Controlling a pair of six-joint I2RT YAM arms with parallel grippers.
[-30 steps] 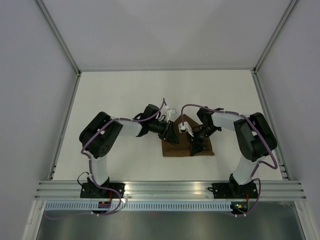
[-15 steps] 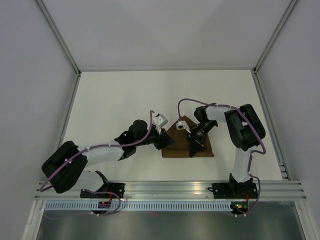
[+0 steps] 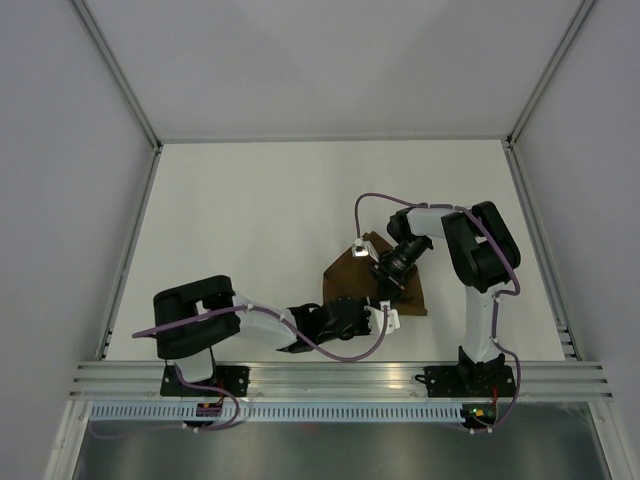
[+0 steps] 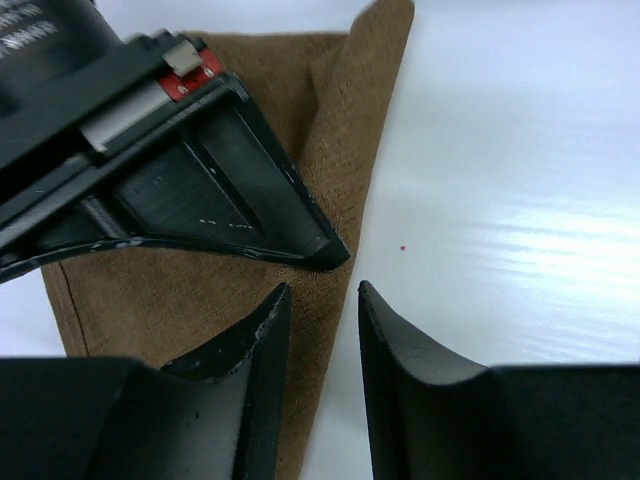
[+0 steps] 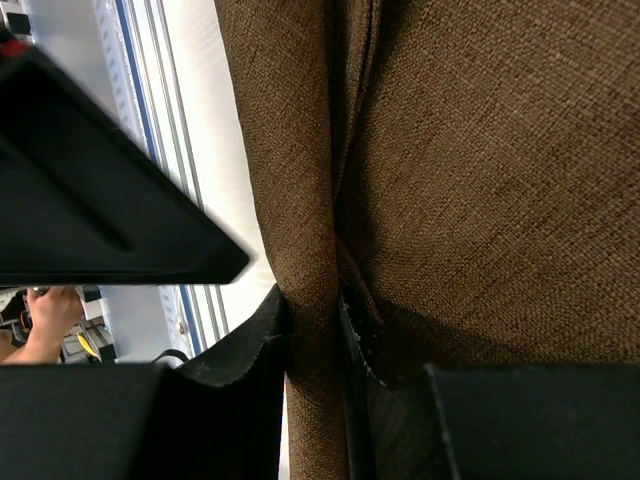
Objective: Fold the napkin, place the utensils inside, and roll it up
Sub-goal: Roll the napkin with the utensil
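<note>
The dark brown napkin (image 3: pixel 343 274) lies folded on the white table, right of centre. My right gripper (image 3: pixel 387 291) is shut on a raised fold of the napkin (image 5: pixel 480 150), with cloth pinched between its fingers (image 5: pixel 250 340). My left gripper (image 3: pixel 369 309) sits low at the napkin's near edge. In the left wrist view it (image 4: pixel 321 298) is open with a narrow gap, straddling the cloth's edge (image 4: pixel 350 170): one finger over cloth, the other over bare table. The right gripper's black finger (image 4: pixel 250 190) is just ahead of it. The knife is not in view.
An aluminium rail (image 3: pixel 340 378) runs along the table's near edge, with both arm bases bolted to it. Frame posts and grey walls close in the left, right and far sides. The left arm (image 3: pixel 250 325) lies low along the front.
My left arm has swung from the napkin's left side down to its near edge, stretched low along the front. My right gripper stays on the napkin, whose left part is still where it was.
</note>
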